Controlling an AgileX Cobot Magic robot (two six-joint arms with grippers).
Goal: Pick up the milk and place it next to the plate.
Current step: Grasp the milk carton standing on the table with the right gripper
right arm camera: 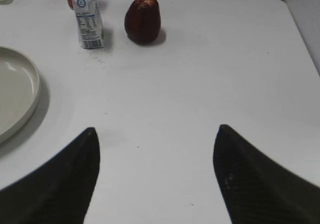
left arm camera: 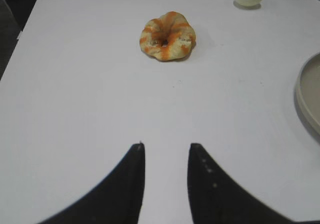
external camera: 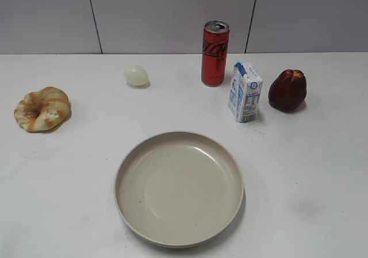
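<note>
The milk (external camera: pixel 245 92) is a small white carton with blue print, standing upright behind the plate, between the red can and the dark red fruit. It also shows at the top left of the right wrist view (right arm camera: pixel 87 19). The beige plate (external camera: pixel 179 188) lies at the front centre; its rim shows in the right wrist view (right arm camera: pixel 31 95) and in the left wrist view (left arm camera: pixel 304 95). My right gripper (right arm camera: pixel 156 130) is open wide and empty, well short of the milk. My left gripper (left arm camera: pixel 167 145) is open with a narrower gap, empty, over bare table. Neither gripper shows in the exterior view.
A tall red soda can (external camera: pixel 215 53) stands just left behind the milk. A dark red fruit (external camera: pixel 287 89) sits to the milk's right. A pale egg-shaped object (external camera: pixel 136 75) and an orange-striped pastry ring (external camera: pixel 42 108) lie on the left of the white table.
</note>
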